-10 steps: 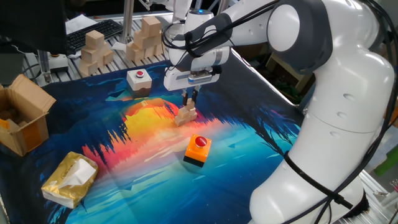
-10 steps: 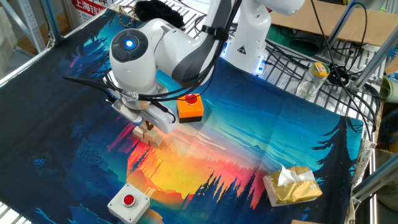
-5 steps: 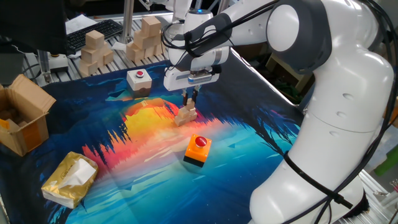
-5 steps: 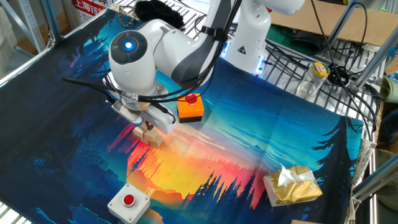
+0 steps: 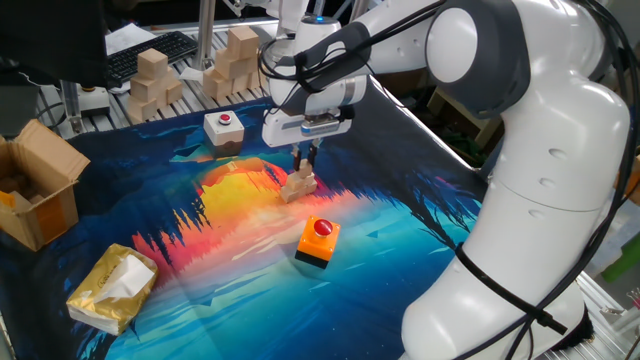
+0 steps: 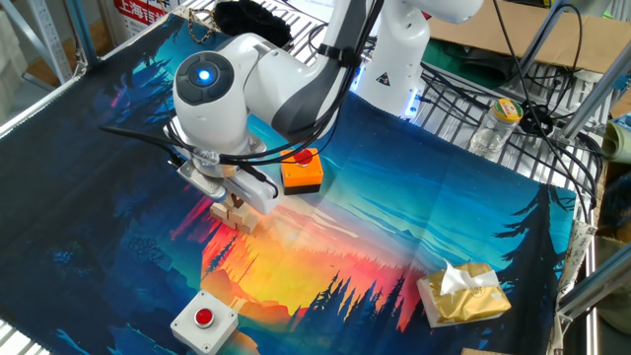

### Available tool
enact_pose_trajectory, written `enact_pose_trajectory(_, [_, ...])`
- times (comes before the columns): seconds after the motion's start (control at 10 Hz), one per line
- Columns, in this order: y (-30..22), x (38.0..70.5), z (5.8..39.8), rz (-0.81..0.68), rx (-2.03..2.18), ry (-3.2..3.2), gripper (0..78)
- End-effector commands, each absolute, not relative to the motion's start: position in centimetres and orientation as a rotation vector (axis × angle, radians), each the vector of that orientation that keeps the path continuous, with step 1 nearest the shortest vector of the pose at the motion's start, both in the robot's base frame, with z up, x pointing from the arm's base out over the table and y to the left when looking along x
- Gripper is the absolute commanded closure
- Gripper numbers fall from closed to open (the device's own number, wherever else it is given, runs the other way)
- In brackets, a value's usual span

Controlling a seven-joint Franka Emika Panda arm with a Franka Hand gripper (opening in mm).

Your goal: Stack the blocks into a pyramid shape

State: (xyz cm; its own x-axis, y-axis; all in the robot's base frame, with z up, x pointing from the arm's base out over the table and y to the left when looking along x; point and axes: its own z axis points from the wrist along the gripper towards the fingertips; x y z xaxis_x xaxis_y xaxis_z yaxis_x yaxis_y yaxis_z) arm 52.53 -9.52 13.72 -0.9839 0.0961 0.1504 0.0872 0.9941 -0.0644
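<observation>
Hand over blocks, apparently touching top.

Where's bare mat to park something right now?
Open mat lies between the orange button box and the tissue pack, and right of the orange box. It is crowded around the blocks, where the gripper hangs.

We see a white Franka arm w/ glossy rounded shells & dark grey bands at the joints. Black cables loop along the upper links. A round blue light glows on one joint cap. Its base carries a black triangle mark. Gripper: pale grey body, short dark fingers.
</observation>
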Motion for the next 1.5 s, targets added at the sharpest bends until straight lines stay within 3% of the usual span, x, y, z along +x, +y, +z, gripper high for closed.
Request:
enact_pose_trajectory(0.1, [-9.6, 52.6, 13.8, 0.091, -0.145, -2.984, 0.1])
enact_pose_trajectory(1.1, [-9.6, 52.6, 13.8, 0.091, -0.145, -2.984, 0.1])
enact_pose_trajectory(1.2, [-9.5, 52.9, 17.4, 0.139, -0.234, -2.937, 0.1])
enact_pose_trajectory(1.5, [-8.9, 53.1, 20.0, 0.229, -0.279, -2.933, 0.1])
